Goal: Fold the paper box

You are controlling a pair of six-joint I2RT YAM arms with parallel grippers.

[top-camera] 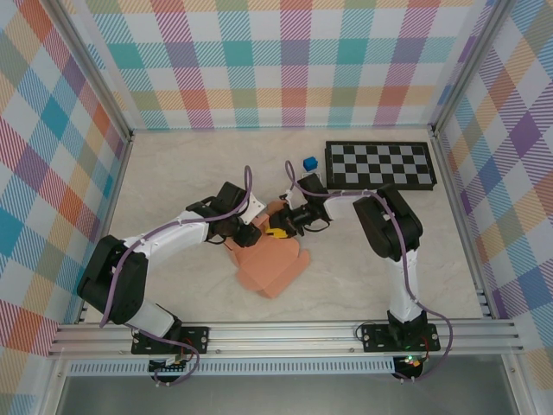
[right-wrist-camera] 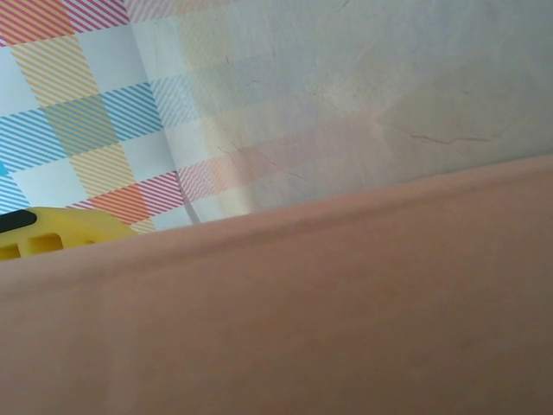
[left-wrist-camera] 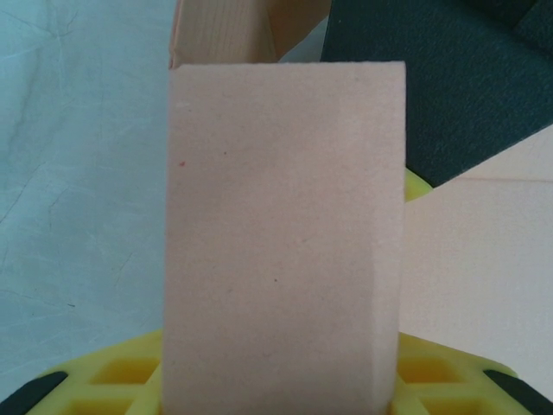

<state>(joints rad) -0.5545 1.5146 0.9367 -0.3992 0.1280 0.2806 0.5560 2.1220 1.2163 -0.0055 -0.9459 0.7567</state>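
The salmon-orange paper box [top-camera: 275,264] lies partly folded in the middle of the table, with flaps spread toward the near side. My left gripper [top-camera: 251,232] reaches its far left part from the left. In the left wrist view an upright panel of the box [left-wrist-camera: 285,233] stands between the yellow fingers [left-wrist-camera: 112,372], which are not yet shut on it. My right gripper [top-camera: 279,226] meets the box's far edge from the right. In the right wrist view the cardboard [right-wrist-camera: 328,320] covers the jaws and only one yellow finger [right-wrist-camera: 52,232] shows, so its grip is hidden.
A black-and-white checkerboard [top-camera: 380,164] lies at the back right, with a small blue cube [top-camera: 308,163] just to its left. Plaid walls close in the table on three sides. Bare table surface [top-camera: 415,259] lies to the right of the box.
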